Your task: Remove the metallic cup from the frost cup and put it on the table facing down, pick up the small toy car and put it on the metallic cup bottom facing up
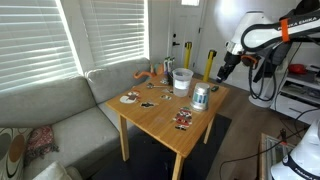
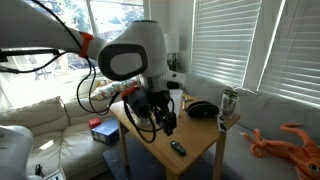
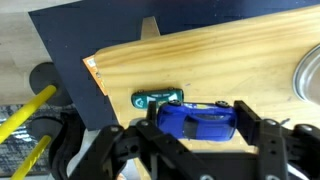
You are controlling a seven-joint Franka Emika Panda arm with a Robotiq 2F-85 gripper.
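Observation:
My gripper (image 3: 195, 125) is shut on the small blue toy car (image 3: 196, 119), gripping it end to end just above the light wooden table (image 3: 200, 55). In both exterior views the gripper (image 1: 228, 68) (image 2: 165, 122) hangs over a table corner. The metallic cup (image 1: 200, 97) stands on the table, apart from the whitish frost cup (image 1: 182, 80). The metallic cup also shows in an exterior view (image 2: 229, 102) at the table's far side. I cannot tell which way up it stands.
A small teal toy car (image 3: 158, 98) lies on the table beside the blue one, and also shows in an exterior view (image 2: 177, 147). A black bowl (image 2: 203, 110), small scattered items (image 1: 182, 119), an orange plush octopus (image 2: 290, 140), a grey couch (image 1: 50, 105) and yellow posts with black bases (image 3: 25, 115) surround the table.

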